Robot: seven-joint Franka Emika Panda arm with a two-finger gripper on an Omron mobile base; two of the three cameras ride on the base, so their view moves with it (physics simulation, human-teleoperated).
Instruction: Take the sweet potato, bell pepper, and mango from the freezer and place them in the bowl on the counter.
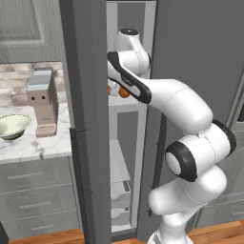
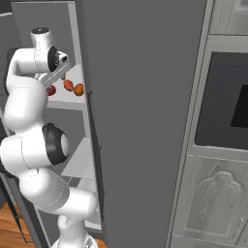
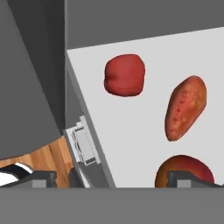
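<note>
Smooth matt bell pepper (image 3: 124, 75), dull speckled sweet potato (image 3: 185, 107), pale matt freezer (image 3: 131, 131) shelf, veined marble counter (image 1: 33, 145).

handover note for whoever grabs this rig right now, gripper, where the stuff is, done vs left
Gripper: open, holding nothing, hovering over the freezer shelf, one fingertip above the mango.
Sweet potato, bell pepper and mango all lie on the pale shelf, apart from one another; in the hand view the sweet potato lies between the other two.
Bowl: on the counter left of the freezer, beside a coffee machine; nothing shows inside it.
Done: freezer open, arm reached in.
Left: all three items are yet to be picked and carried to the bowl. The mango looks like the nearest first grab.
</note>
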